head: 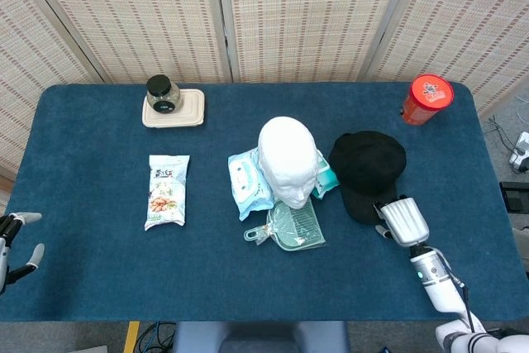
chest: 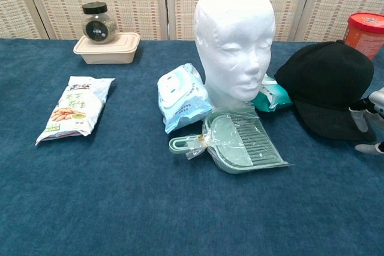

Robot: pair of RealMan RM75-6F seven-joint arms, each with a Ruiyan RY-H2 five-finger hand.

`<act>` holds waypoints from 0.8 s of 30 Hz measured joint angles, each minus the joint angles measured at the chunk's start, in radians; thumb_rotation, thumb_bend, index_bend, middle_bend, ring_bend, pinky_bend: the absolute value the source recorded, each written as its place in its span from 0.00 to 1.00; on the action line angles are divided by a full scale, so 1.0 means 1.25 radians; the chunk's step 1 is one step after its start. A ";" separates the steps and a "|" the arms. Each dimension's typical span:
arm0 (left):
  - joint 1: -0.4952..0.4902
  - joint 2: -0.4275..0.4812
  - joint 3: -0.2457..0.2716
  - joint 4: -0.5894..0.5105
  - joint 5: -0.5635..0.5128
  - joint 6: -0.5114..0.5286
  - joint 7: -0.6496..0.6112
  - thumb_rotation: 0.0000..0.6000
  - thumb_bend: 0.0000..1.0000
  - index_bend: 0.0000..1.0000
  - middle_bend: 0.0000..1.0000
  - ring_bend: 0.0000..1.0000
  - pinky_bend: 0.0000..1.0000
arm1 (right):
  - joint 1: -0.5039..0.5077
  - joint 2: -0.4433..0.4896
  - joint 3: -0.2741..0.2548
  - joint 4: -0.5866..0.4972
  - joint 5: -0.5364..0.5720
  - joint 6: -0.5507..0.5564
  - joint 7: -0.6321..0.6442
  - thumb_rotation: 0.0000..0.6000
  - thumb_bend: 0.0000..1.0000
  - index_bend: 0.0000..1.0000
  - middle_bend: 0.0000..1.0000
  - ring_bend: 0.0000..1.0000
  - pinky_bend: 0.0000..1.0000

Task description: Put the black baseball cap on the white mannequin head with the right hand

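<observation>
The black baseball cap (head: pixel 368 168) (chest: pixel 327 83) lies on the blue table, brim toward the front, just right of the white mannequin head (head: pixel 287 159) (chest: pixel 235 41), which stands upright. My right hand (head: pixel 402 221) (chest: pixel 369 123) hovers at the brim's front right edge, fingers apart and holding nothing; whether it touches the brim I cannot tell. My left hand (head: pixel 11 241) hangs off the table's left front corner, fingers spread and empty.
Two wipe packs (head: pixel 248 181) (head: pixel 326 176) flank the mannequin head, and a bagged green dustpan (head: pixel 291 226) lies in front of it. A snack bag (head: pixel 168 190) sits left. A jar on a lunch box (head: pixel 172 106) stands at the back left, a red canister (head: pixel 427 98) back right.
</observation>
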 measured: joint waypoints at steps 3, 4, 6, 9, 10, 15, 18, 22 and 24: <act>0.000 0.001 0.000 -0.001 -0.002 -0.002 -0.001 1.00 0.33 0.30 0.32 0.26 0.51 | 0.004 -0.014 0.001 0.024 0.002 0.000 0.006 1.00 0.00 0.65 0.87 0.73 0.66; 0.000 0.001 0.000 -0.001 -0.002 -0.002 -0.001 1.00 0.33 0.30 0.32 0.26 0.51 | 0.006 -0.018 0.001 0.031 0.003 0.000 0.008 1.00 0.00 0.65 0.87 0.73 0.66; 0.001 0.002 0.000 -0.002 -0.001 -0.001 -0.002 1.00 0.33 0.30 0.32 0.26 0.51 | 0.009 -0.028 0.002 0.050 0.003 0.001 0.013 1.00 0.00 0.65 0.88 0.73 0.66; 0.001 0.003 0.000 -0.003 0.000 -0.001 -0.003 1.00 0.33 0.30 0.32 0.26 0.51 | 0.014 -0.044 0.003 0.083 0.003 0.011 0.023 1.00 0.00 0.66 0.88 0.74 0.67; 0.001 0.003 0.000 -0.003 0.000 -0.001 -0.003 1.00 0.33 0.30 0.32 0.26 0.51 | 0.015 -0.049 0.004 0.094 0.002 0.016 0.028 1.00 0.00 0.66 0.88 0.74 0.67; 0.002 0.003 0.001 -0.003 0.002 0.000 -0.005 1.00 0.33 0.30 0.32 0.26 0.51 | 0.019 -0.074 0.002 0.155 -0.010 0.076 0.068 1.00 0.00 0.66 0.88 0.74 0.67; 0.002 0.004 0.001 -0.005 0.003 0.001 -0.003 1.00 0.33 0.30 0.32 0.26 0.51 | 0.021 -0.085 0.001 0.188 -0.018 0.118 0.096 1.00 0.00 0.64 0.84 0.71 0.67; 0.002 0.003 0.002 -0.004 0.005 -0.001 -0.001 1.00 0.33 0.30 0.32 0.26 0.51 | 0.025 -0.087 0.003 0.205 -0.022 0.151 0.107 1.00 0.00 0.57 0.75 0.64 0.66; 0.001 0.002 0.002 -0.005 0.005 -0.002 0.002 1.00 0.33 0.30 0.32 0.26 0.51 | 0.028 -0.082 0.005 0.203 -0.022 0.164 0.105 1.00 0.00 0.55 0.68 0.58 0.62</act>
